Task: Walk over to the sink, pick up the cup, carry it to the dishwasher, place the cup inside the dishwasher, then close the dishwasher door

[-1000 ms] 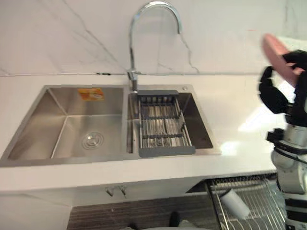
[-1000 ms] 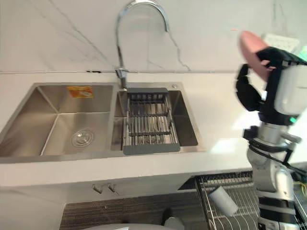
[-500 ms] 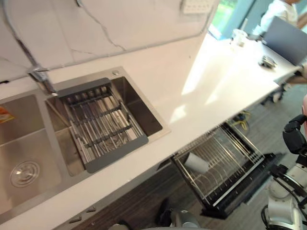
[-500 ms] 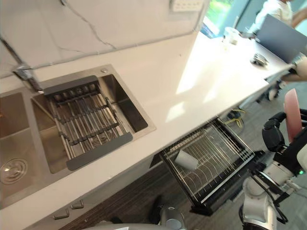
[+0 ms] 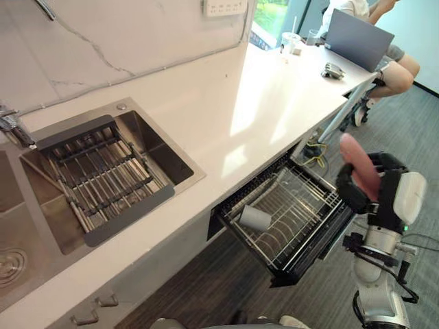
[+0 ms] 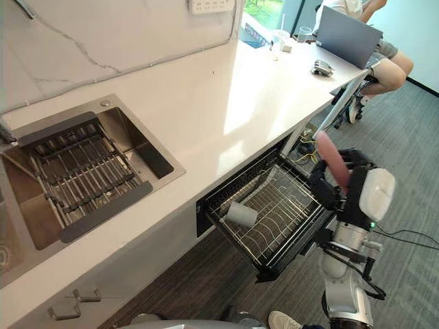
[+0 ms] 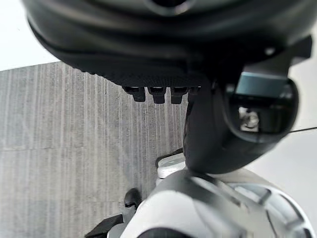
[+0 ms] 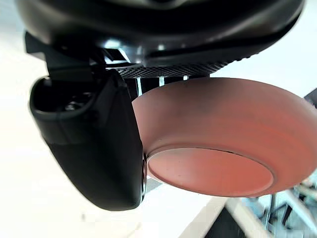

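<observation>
My right arm stands with the forearm nearly upright, and my right hand [image 5: 385, 186] is raised over the grey floor [image 5: 418, 123], just beside the outer corner of the pulled-out dishwasher rack [image 5: 305, 205]. The hand is closed on a pink bowl [image 5: 359, 170]. My thumb [image 8: 94, 148] presses against the bowl's side wall, and the fingers are curled behind it on the other side.

In the eye views the bowl stands on its edge, so it looks like a narrow pink oval above the dark fingers. In the right wrist view I see it from below. It is shallow and round, with a smooth matte wall and a flat circular base ringed by a thin pale edge. It is apart from the rack and from the white countertop [image 5: 260, 110].

A white cup [image 5: 255, 218] lies on its side in the rack, near the corner closest to the cabinet. The steel sink [image 5: 161, 154] with its grey drainer tray [image 5: 96, 175] is far to my left. My left hand [image 7: 168, 54] shows in its wrist view above the floor. It is open. A person [image 5: 394, 58] sits behind a laptop [image 5: 357, 38] at the far end of the counter.
</observation>
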{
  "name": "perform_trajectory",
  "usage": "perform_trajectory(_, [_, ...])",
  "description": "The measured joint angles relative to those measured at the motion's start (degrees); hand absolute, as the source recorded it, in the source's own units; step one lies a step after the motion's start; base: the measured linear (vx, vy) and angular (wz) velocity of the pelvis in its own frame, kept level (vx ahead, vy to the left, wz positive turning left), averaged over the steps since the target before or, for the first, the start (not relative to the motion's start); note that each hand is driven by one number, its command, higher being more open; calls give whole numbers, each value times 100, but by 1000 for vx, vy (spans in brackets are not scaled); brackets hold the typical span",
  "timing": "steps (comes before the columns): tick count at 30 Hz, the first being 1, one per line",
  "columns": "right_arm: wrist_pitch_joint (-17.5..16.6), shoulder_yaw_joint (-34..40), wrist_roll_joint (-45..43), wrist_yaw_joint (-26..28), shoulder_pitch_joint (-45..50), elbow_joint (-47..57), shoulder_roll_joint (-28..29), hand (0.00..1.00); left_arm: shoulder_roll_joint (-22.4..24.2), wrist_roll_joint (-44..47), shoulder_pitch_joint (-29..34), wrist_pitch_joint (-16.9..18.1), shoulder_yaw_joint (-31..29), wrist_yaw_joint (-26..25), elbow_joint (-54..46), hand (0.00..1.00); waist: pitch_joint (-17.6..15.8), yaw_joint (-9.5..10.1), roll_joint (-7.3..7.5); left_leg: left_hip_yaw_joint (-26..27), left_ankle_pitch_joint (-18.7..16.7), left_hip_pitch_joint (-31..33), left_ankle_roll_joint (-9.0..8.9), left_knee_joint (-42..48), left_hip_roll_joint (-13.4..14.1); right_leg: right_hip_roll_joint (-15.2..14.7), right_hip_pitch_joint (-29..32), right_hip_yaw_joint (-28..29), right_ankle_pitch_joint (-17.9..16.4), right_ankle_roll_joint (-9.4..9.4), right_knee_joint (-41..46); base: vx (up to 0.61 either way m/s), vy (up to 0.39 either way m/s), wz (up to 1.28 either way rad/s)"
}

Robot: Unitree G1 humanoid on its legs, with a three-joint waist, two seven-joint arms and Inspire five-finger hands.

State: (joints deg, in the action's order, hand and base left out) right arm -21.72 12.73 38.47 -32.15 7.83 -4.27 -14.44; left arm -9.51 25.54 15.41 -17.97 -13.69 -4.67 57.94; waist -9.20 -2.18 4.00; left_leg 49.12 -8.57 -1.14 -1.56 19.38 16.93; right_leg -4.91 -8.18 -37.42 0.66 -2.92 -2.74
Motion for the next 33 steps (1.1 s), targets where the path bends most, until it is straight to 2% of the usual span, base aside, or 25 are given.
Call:
perform_trajectory(4, [55,-219,132,162,4,-86,23,0,156,-127,47,126,-16,47,-125,100,-96,64,-151,-172,13,67,84,-10,-50,-14,-60,-164,41,13,-26,-104,99,25])
perform_trajectory(9, [745,-316,31,399,-89,-406,17,0,275,-315,119,370,-55,360,-125,100,-205,128,-288,-423,84,191,192,-152,-203,-77,-49,-397,47,-5,-43,-77,99,25])
perform_trajectory(12, [1064,-298,-115,310,-235,-874,11,0,365,-311,131,453,-14,533,-127,100,-321,115,-429,-562,171,323,267,-281,-331,-136,34,-529,63,12,-24,-33,89,24])
perform_trajectory(16, [1417,-291,-122,159,-477,-1326,1,0,399,-399,39,584,79,662,-141,100,-571,124,-545,-684,334,525,355,-406,-429,-179,191,-658,116,44,43,-11,64,21])
perform_trajectory(21, [1840,-281,-307,-341,-1083,-1770,-195,0,392,-409,-259,650,305,659,-206,100,-954,134,-712,-936,521,879,434,-493,-515,-291,599,-701,77,78,314,-30,74,8])
perform_trajectory(24, [1944,-197,-525,-527,-1449,-2076,-393,0,377,-479,-407,762,456,700,-239,100,-1211,149,-796,-1007,597,1028,489,-536,-564,-412,843,-696,-11,101,565,-37,100,4])
perform_trajectory(27, [2108,-186,-569,-600,-1847,-2243,-483,0,336,-636,-544,820,536,704,-347,100,-1428,162,-819,-1089,690,1184,520,-633,-635,-520,1117,-655,-57,129,774,-39,111,-1])
perform_trajectory(30, [2199,-200,-551,-630,-1994,-2304,-593,0,274,-634,-769,770,578,679,-390,100,-1520,224,-854,-1170,796,1363,557,-739,-703,-591,1357,-652,-72,158,891,-18,81,4])
perform_trajectory(33, [2281,-493,-501,-655,-2369,-2828,-883,0,100,-631,-1089,697,682,720,-362,100,-1544,253,-868,-1258,877,1552,585,-781,-739,-650,1614,-617,-72,178,1024,-1,62,-1])
